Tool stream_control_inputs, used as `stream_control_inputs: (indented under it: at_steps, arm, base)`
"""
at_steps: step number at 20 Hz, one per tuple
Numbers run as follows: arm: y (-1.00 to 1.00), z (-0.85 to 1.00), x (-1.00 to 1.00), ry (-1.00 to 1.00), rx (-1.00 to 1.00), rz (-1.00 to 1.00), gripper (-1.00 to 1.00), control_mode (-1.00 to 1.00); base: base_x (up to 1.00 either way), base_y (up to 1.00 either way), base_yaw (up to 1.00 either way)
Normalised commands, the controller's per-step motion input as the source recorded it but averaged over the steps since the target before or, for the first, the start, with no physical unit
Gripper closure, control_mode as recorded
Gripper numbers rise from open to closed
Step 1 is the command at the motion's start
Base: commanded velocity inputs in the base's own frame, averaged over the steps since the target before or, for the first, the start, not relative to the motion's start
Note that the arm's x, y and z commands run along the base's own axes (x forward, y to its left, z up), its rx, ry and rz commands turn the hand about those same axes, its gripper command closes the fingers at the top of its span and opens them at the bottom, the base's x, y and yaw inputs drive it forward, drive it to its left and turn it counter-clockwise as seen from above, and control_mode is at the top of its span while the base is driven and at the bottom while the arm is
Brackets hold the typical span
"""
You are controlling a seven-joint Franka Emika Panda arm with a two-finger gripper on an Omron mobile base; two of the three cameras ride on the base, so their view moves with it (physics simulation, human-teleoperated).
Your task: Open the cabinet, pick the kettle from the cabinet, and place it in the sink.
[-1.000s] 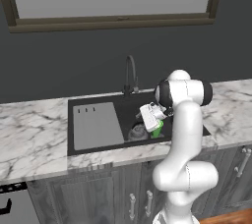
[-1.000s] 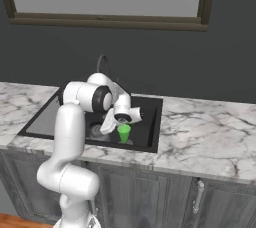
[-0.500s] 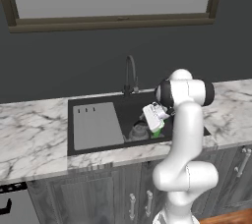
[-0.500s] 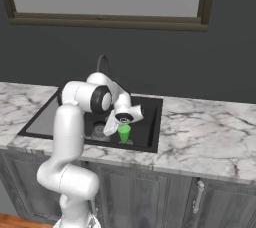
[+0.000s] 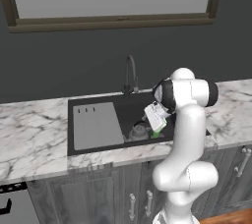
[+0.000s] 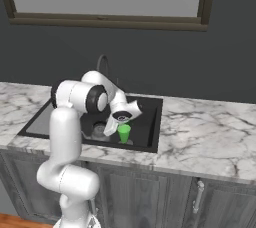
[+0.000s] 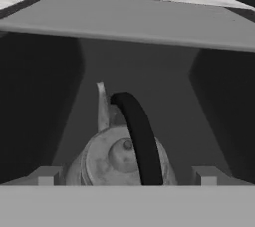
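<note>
Hand view looks down on the kettle (image 7: 122, 159), sitting on the floor of the sink (image 7: 134, 71), its dark arched handle (image 7: 139, 136) running from 12 to 6 o'clock between the finger tips (image 7: 46, 175), which stand wide apart and hold nothing. From the left base view the kettle (image 5: 139, 131) rests at the basin's 7 o'clock, just beside a green cup (image 5: 156, 133) under the gripper (image 5: 155, 120). The grasp is still to come, so my judgement is that approach is the step: come straight down along the handle's plane, keeping the jaws spread so neither tip snags the handle, and close them on it before lifting.
</note>
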Motion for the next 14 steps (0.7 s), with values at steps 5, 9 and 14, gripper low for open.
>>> stream_control_inputs:
  at_steps: [5, 9, 14]
  arm:
    - [-0.16, 0.21, -0.23, 0.07, -0.03, 0.0, -1.0, -1.0]
    - [-0.17, 0.28, -0.21, 0.07, -0.01, 0.0, -1.0, -1.0]
    - [-0.17, 0.32, -0.22, 0.05, 0.0, 0.0, -1.0, -1.0]
  base:
    - [0.0, 0.0, 0.0]
    - [0.0, 0.0, 0.0]
    - [0.0, 0.0, 0.0]
